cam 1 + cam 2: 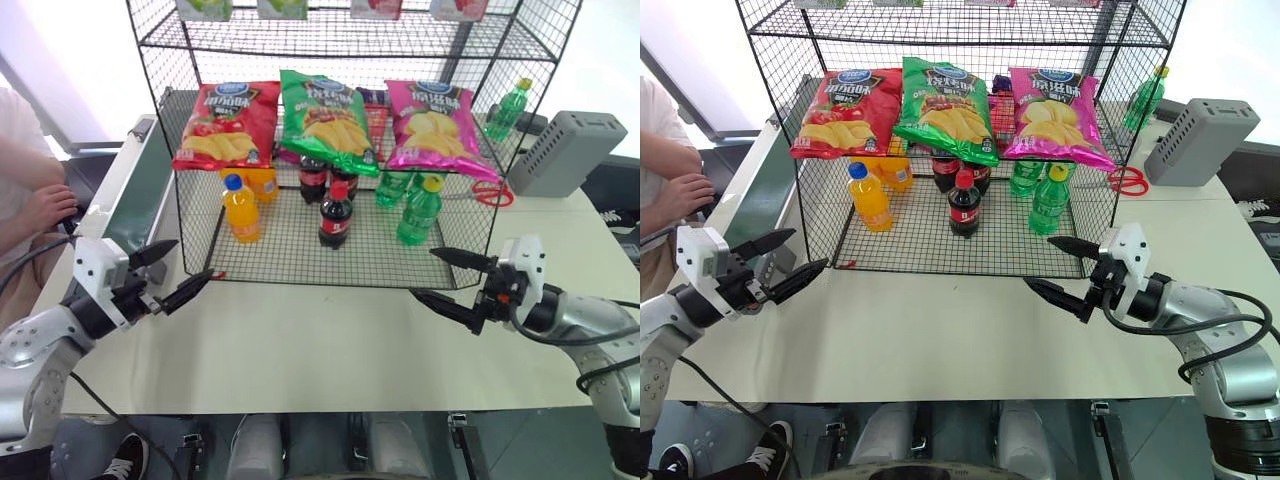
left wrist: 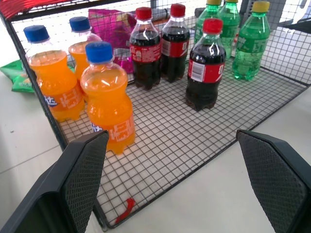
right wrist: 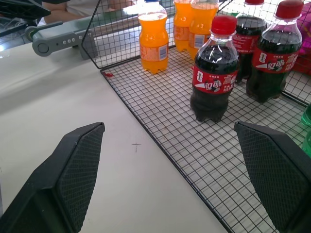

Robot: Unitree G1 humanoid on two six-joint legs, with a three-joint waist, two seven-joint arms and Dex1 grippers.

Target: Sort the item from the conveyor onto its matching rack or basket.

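Hovering low over the white table [image 1: 300, 350], both grippers stand fully spread and carry nothing: the left gripper [image 1: 180, 272] near the rack's left front corner, the right gripper [image 1: 447, 278] near its right front corner, each angled inward toward the other. The magenta-pink chip bag [image 1: 436, 128] already lies on the sloped upper tier of the black wire rack [image 1: 330, 40], at the right end of a row of 3, with the green chip bag [image 1: 326, 120] in the middle and the red chip bag [image 1: 226, 124] on the left. Orange, cola and green bottles stand on the tier below. At far left, the conveyor [image 1: 140, 190] runs beside the rack, and the visible stretch of belt carries no item; a person's hand [image 1: 48, 207] rests close to it. Judging from this, the pink bag's placing looks done and the arms sit in a waiting pose. Any next move calls for a fresh item on the belt, most likely within the left arm's reach.
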